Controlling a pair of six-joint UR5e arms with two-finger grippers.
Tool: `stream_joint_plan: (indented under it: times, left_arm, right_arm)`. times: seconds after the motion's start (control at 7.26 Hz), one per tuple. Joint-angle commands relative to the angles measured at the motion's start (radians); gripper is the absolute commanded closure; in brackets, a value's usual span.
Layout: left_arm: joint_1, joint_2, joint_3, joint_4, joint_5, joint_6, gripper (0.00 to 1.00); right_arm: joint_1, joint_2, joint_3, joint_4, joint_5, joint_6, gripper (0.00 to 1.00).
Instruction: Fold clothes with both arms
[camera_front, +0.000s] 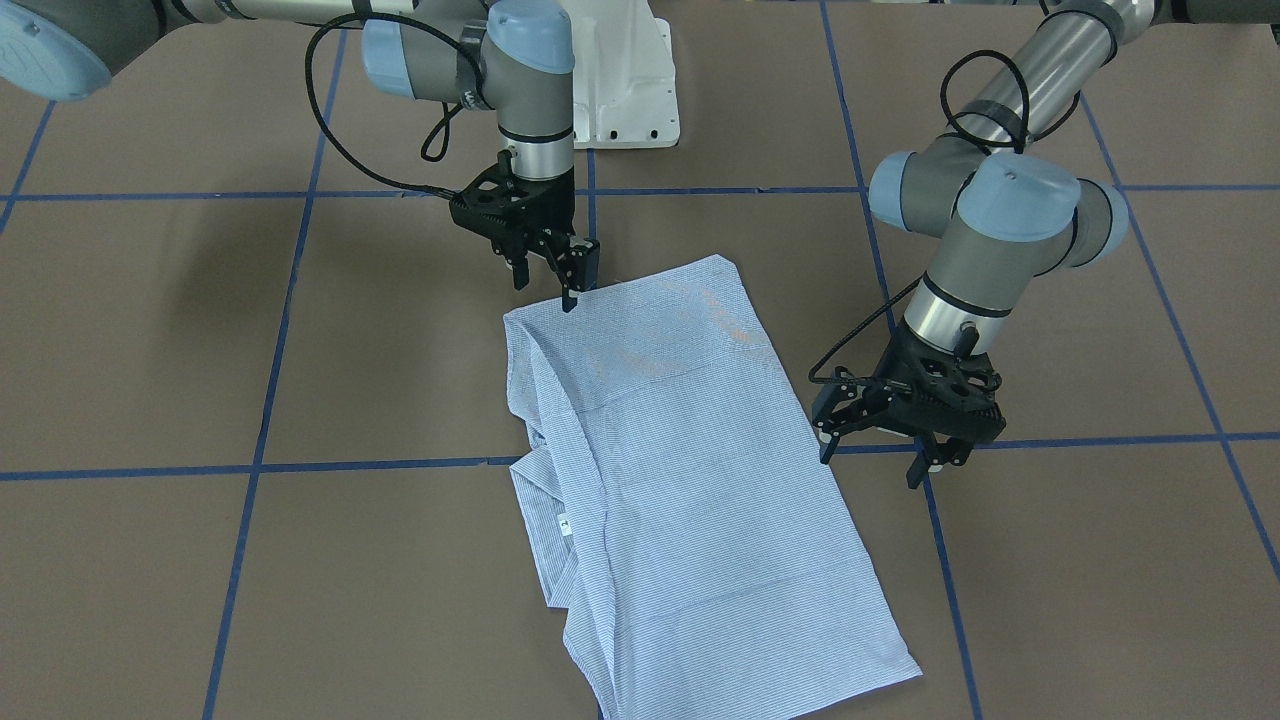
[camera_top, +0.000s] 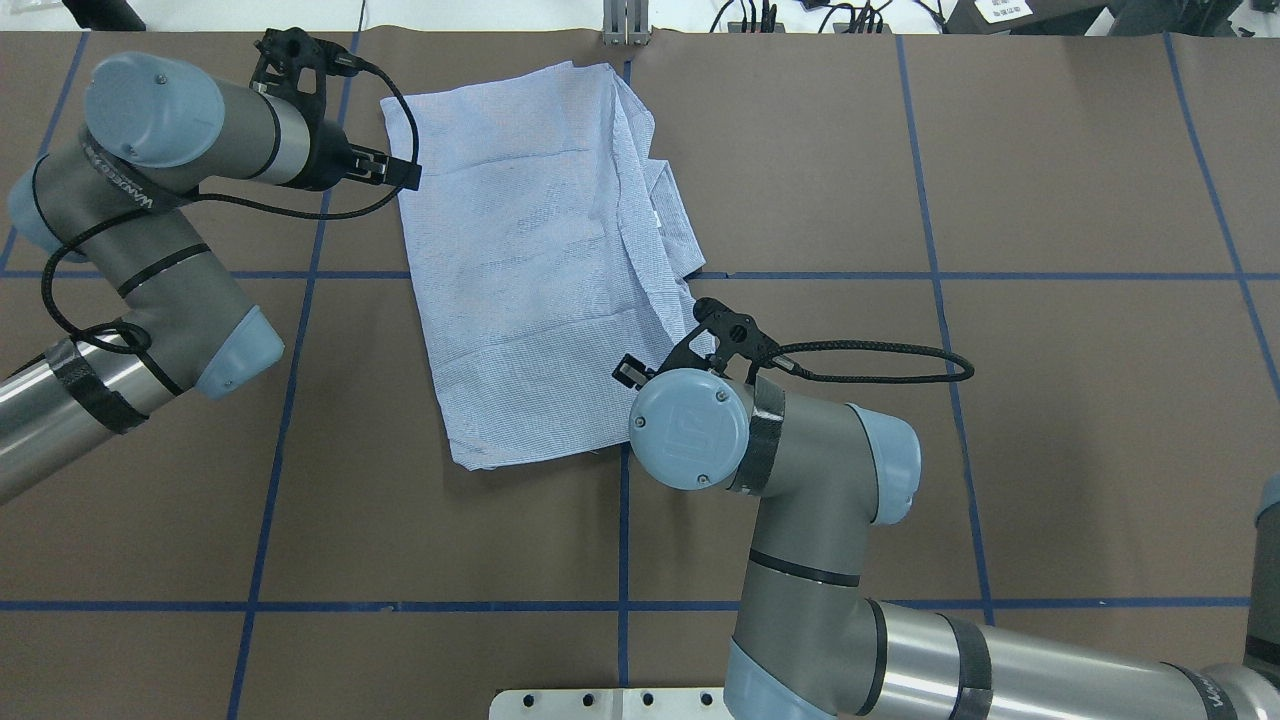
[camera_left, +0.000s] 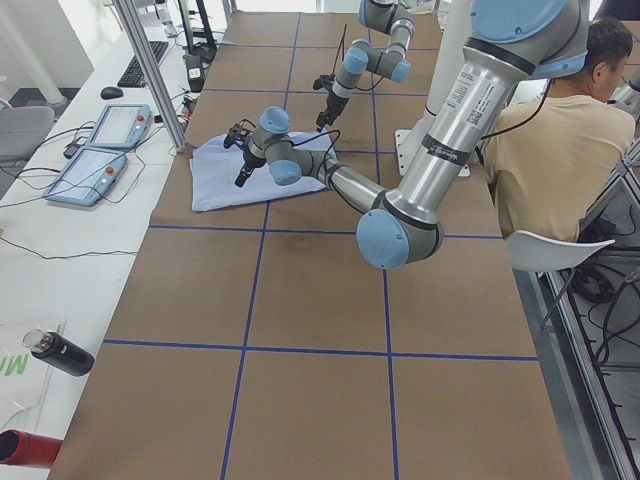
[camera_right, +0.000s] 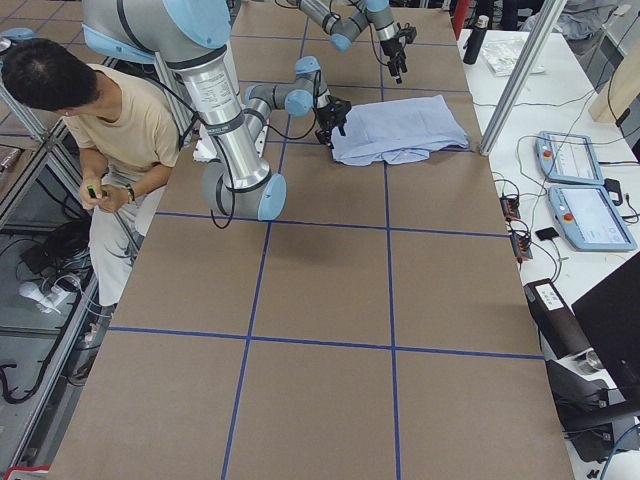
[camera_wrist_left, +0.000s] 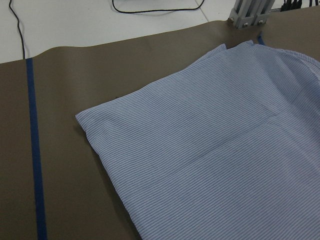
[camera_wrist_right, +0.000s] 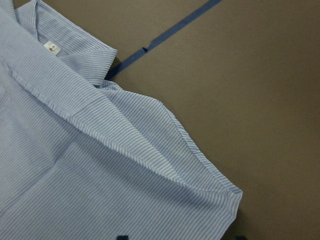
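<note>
Hovering spread, left tool (camera_front: 870, 465) beside shirt (camera_front: 680, 470) edge, right tool (camera_front: 547, 290) over corner, table (camera_front: 150, 350) around

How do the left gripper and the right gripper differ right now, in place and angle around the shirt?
The left gripper hangs beside the long edge of the shirt; the right gripper is at a shirt corner on the opposite edge. The left gripper tilts in toward the cloth; the right gripper tilts less. Both are open and neither holds any cloth.
</note>
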Motion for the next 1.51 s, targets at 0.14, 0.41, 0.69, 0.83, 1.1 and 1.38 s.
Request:
stream_joint_plan:
  times: [0.14, 0.41, 0.69, 0.83, 1.1, 1.38]
  left_arm:
    - [0.001, 0.000, 0.001, -0.001, 0.000, 0.000, 0.00]
    - [0.003, 0.000, 0.001, -0.001, 0.002, 0.000, 0.00]
    - [0.006, 0.000, 0.004, -0.001, 0.002, 0.000, 0.00]
    - [0.006, 0.000, 0.006, -0.001, 0.003, 0.000, 0.00]
    - [0.007, 0.000, 0.004, -0.001, 0.003, -0.002, 0.00]
    - [0.007, 0.000, 0.006, -0.001, 0.003, -0.002, 0.00]
  right_arm:
    - [-0.008, 0.005, -0.112, 0.122, -0.023, 0.011, 0.34]
    - [-0.008, 0.005, -0.113, 0.106, -0.023, 0.008, 0.32]
    - [-0.010, 0.017, -0.102, 0.039, -0.019, 0.006, 0.29]
    - [-0.014, 0.017, -0.108, 0.040, -0.022, 0.011, 0.29]
    - [-0.021, 0.032, -0.116, 0.040, -0.023, 0.026, 0.55]
    - [-0.028, 0.038, -0.117, 0.040, -0.025, 0.048, 0.60]
